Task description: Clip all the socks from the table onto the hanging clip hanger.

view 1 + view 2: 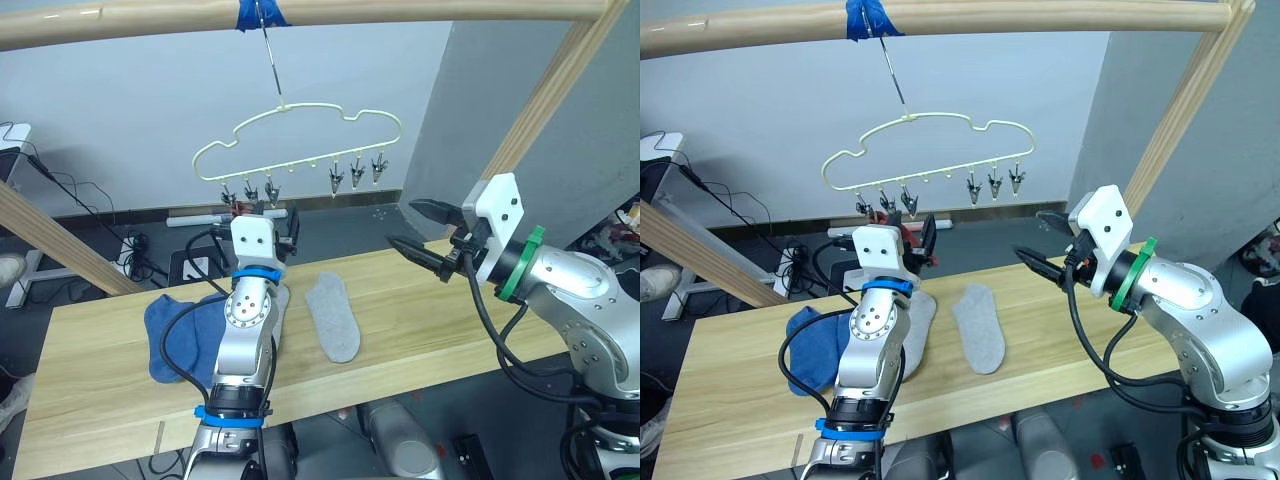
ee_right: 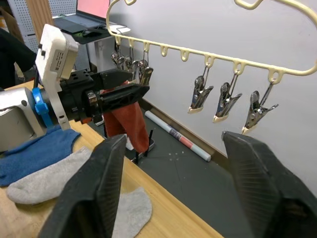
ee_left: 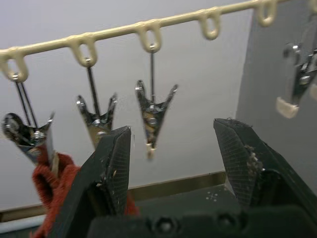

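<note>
The pale yellow-green clip hanger (image 1: 300,140) hangs by its hook from a wooden beam above the table (image 1: 450,320). A rust-red sock (image 2: 126,124) hangs from a clip (image 3: 29,134) at the hanger's left end. My left gripper (image 3: 173,134) is raised just under the left clips; it is open and holds nothing, and the red sock is beside one finger (image 3: 111,168). To the right, my right gripper (image 1: 425,228) hovers open above the table's back edge. On the table lie a blue sock pile (image 1: 175,335), a grey sock (image 1: 333,315) and another grey sock (image 1: 280,300) partly behind my left arm.
The round wooden beam (image 1: 400,10) with blue tape (image 1: 258,12) spans the top. Slanted wooden posts stand at the left (image 1: 60,250) and right (image 1: 540,100). Cables and a power strip (image 1: 190,265) lie on the floor behind the table.
</note>
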Robot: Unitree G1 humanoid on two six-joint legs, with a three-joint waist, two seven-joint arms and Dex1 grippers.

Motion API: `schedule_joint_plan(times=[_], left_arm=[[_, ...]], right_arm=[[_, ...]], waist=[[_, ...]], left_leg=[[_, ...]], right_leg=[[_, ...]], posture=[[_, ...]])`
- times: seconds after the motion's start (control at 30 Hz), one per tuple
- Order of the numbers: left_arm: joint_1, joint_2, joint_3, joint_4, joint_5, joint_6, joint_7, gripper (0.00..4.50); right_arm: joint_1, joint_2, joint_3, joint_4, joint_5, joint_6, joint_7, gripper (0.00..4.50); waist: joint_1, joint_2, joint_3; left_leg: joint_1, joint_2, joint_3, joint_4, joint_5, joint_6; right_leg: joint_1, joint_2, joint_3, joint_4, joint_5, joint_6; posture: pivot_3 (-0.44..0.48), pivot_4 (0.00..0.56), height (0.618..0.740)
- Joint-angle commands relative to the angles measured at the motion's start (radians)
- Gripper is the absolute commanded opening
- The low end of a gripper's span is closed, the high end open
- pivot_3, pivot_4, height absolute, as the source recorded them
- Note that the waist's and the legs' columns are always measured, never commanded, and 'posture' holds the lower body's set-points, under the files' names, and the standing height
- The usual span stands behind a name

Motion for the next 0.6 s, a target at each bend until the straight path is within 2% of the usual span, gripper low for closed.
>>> schedule_joint_plan(times=[0.03,0.6], left_arm=[[-0.003,0.002,0.0,-0.048,0.016,0.0,0.015,2.95],[-0.066,0.023,0.012,-0.01,0.025,0.008,0.035,2.95]], right_arm=[[-0.004,-0.007,-0.004,-0.027,0.012,-0.03,0.008,3.04],[0.03,-0.004,0.033,0.004,-0.003,-0.092,0.031,3.04]], waist=[[0.001,0.0,0.0],[0.004,0.0,0.0]], left_leg=[[0.0,0.0,0.0,-0.002,0.0,0.0],[0.0,0.0,0.0,-0.004,0.0,0.0]], right_leg=[[0.0,0.0,0.0,-0.001,0.0,0.0],[0.0,0.0,0.0,-0.002,0.0,0.0]], posture=[[-0.336,0.269,0.74],[-0.304,0.264,0.74]])
